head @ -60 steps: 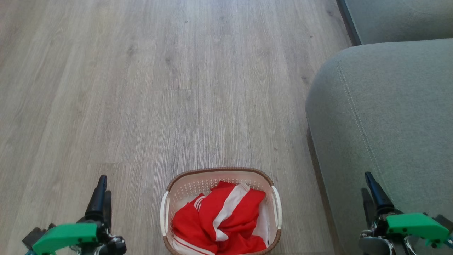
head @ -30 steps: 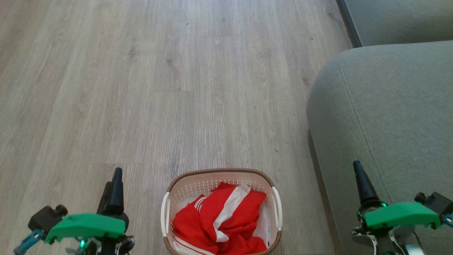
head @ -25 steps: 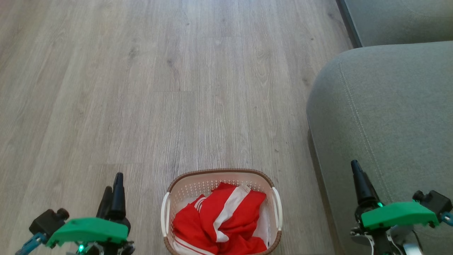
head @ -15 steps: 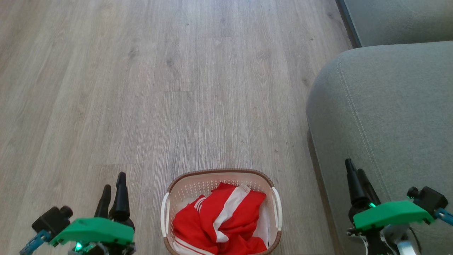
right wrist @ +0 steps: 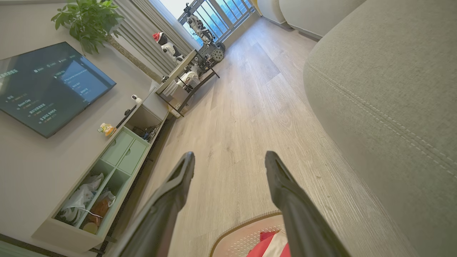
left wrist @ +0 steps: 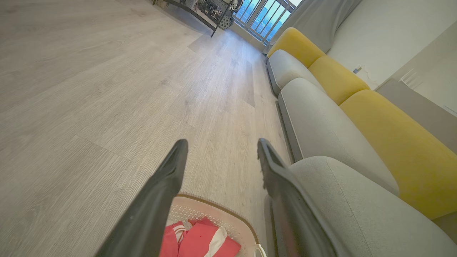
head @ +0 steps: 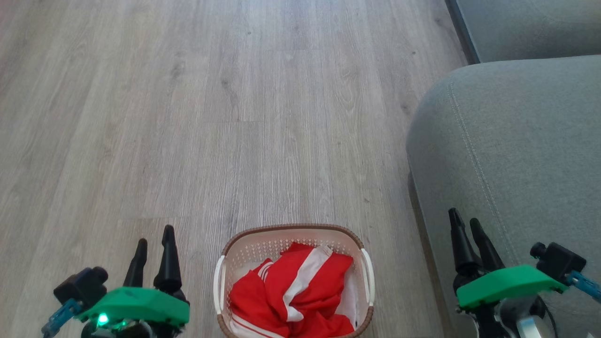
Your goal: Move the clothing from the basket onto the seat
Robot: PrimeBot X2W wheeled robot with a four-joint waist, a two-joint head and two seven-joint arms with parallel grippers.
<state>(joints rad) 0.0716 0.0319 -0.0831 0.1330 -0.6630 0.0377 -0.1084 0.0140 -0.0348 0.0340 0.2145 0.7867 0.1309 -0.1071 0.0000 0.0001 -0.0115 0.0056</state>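
Laundry run, before the pick: my left tool sits at 7 o'clock in the head view and my right tool at 5 o'clock. Both are released, with fingers spread and nothing between them. The clothing, red with a broad white band, lies crumpled inside the basket at 6 o'clock on the wood floor. The seat rises at 3 o'clock, just beside the basket.

Nothing is grasped yet, so the hazards lie ahead, as I judge them. The basket looks light. If the fold I pinch is caught on its perforated wall, the whole basket could lift or tip with the garment. A shallow pinch on the top fold might slip mid-carry and drop the cloth on the floor between basket and seat. A trailing end could drag over the rim and pull the basket along. My right tool hangs near the seat's rounded edge, so any drift toward 3 o'clock on the way down would scrape the upholstery.
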